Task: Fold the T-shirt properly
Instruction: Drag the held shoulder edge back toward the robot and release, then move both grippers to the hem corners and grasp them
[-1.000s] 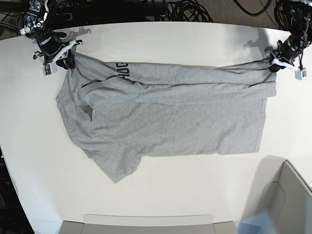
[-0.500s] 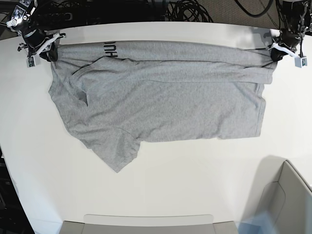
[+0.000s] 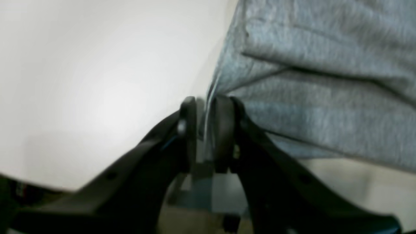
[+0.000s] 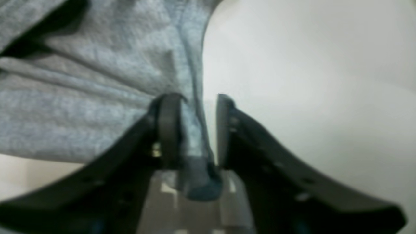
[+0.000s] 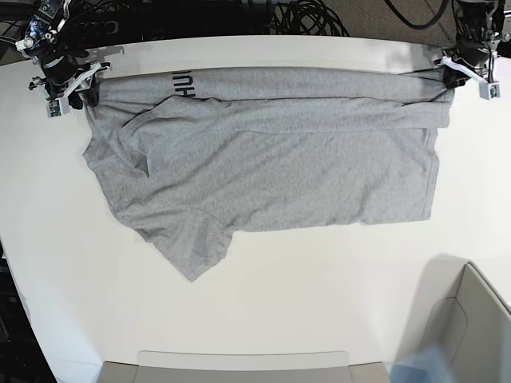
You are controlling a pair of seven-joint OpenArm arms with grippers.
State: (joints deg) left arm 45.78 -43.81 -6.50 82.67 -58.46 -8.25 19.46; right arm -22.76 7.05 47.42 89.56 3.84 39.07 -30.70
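Note:
The heather-grey T-shirt [image 5: 271, 159] lies spread on the white table [image 5: 319, 303], with one sleeve pointing to the near left. Black letters [image 5: 182, 82] show on a folded-over strip along its far edge. My left gripper [image 5: 452, 76] is at the far right corner, starting to open at the shirt's edge. In the left wrist view [image 3: 204, 130] the jaws hold the fabric [image 3: 325, 97] only loosely. My right gripper [image 5: 82, 89] is at the far left corner. In the right wrist view [image 4: 195, 130] a bunched fold of the shirt [image 4: 81, 97] sits between the jaws.
A grey box [image 5: 471, 319] stands at the near right corner. A flat grey tray [image 5: 239, 367] lies at the near edge. Black cables [image 5: 311, 16] lie beyond the table's far edge, close behind both grippers.
Both grippers have drawn the shirt's far edge toward the back of the table and stretched it straight. The folded strip now lies flatter, and the shirt has shifted back with it.

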